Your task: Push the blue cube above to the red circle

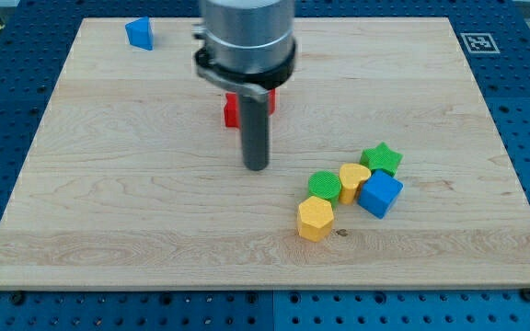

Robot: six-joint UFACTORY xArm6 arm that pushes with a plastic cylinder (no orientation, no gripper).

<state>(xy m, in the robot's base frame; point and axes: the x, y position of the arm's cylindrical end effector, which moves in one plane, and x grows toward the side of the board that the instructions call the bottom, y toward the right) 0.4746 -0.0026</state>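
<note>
Camera view: one wooden surface (109, 211) on a blue pegboard bench, the arm coming down from the view's top.
End effector: a plain dark rod with no jaws to part or close; the tip (257, 168) sits on bare wood near the board's middle, touching no block.
Blue cube: the blue cube (380, 195) sits at the view's right in a tight cluster, pressed against the yellow heart-like block (354, 180), just below the green star (382, 158).
Cluster: a green round block (324, 186) and a yellow hexagon (316, 219) lie to its left.
Red block: the red block (232, 110) lies just above the tip, mostly behind the rod.
Other blue: a second blue block (139, 33) rests far off at the view's top left.
Step in hand: approach, I judge; the tip is well apart from the cube and nothing is being pushed.
Next move: probably swinging round the cluster to the cube's far side, then driving it up and left past the red block.
Hidden: the red block's shape can't be confirmed; the arm's collar covers the board above it.
</note>
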